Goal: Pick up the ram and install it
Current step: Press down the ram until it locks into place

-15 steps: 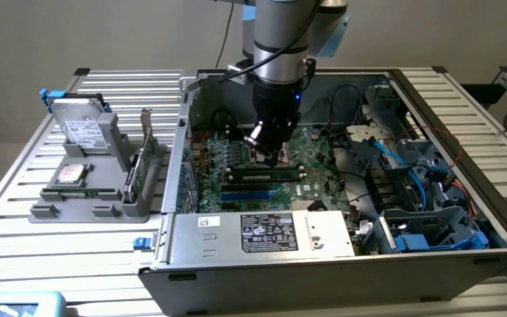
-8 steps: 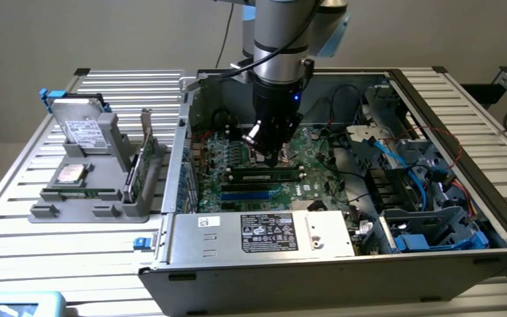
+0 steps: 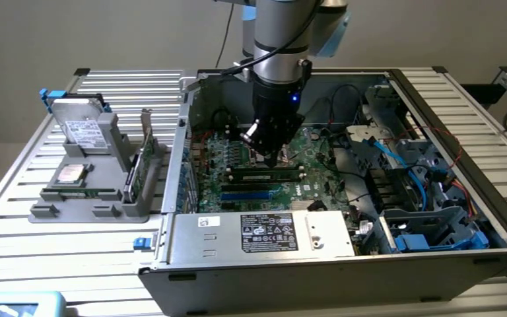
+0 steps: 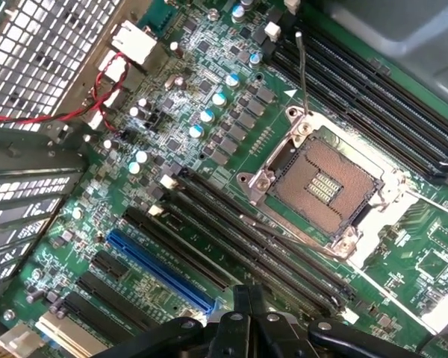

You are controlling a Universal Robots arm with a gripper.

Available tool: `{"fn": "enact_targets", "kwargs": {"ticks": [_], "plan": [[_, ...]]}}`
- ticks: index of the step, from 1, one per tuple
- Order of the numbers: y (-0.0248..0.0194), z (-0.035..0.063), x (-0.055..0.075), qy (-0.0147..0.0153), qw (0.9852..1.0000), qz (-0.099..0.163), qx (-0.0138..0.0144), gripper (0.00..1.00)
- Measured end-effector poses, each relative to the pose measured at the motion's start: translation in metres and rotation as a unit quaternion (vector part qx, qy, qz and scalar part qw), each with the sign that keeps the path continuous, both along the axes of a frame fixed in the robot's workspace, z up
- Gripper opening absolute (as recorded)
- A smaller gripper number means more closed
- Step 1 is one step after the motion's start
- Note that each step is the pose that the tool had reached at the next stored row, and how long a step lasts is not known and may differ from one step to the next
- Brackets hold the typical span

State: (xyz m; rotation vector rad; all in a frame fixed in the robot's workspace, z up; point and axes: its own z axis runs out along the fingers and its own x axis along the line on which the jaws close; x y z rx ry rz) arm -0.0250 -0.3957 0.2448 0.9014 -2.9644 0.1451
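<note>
1. The gripper hangs from the arm into the open computer case, at the centre of the exterior view, its tip low over the green motherboard
2. In the wrist view the gripper has its two dark fingers drawn narrow, almost together, with nothing visible between them
3. The ram lies lengthwise in the grey holder on the slatted table, at the left in the exterior view; whether the gripper's tip touches it cannot be told
4. A blue slot runs parallel to the memory slots, nearer the labelled power supply along the case's front edge
5. In the wrist view the bare processor socket sits between two banks of long black slots, and a blue slot lies beside them
6. On the slatted table, at the exterior view's left, a grey holder carries a drive and an upright card with a metal bracket
</note>
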Motion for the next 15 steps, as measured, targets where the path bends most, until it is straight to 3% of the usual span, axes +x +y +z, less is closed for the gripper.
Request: {"fn": "enact_targets", "kwargs": {"ticks": [5, 8, 9, 15], "plan": [[0.0000, 0.0000, 0.0000, -0.0010, 0.9995, -0.031, -0.0004, 0.11], [0.0000, 0.0000, 0.0000, -0.0029, 0.9965, -0.083, -0.0009, 0.11], [0.0000, -0.0001, 0.0000, -0.0037, 0.9947, -0.103, -0.0011, 0.11], [0.0001, -0.0001, 0.0000, -0.0051, 0.9897, -0.143, -0.0014, 0.11]]}}
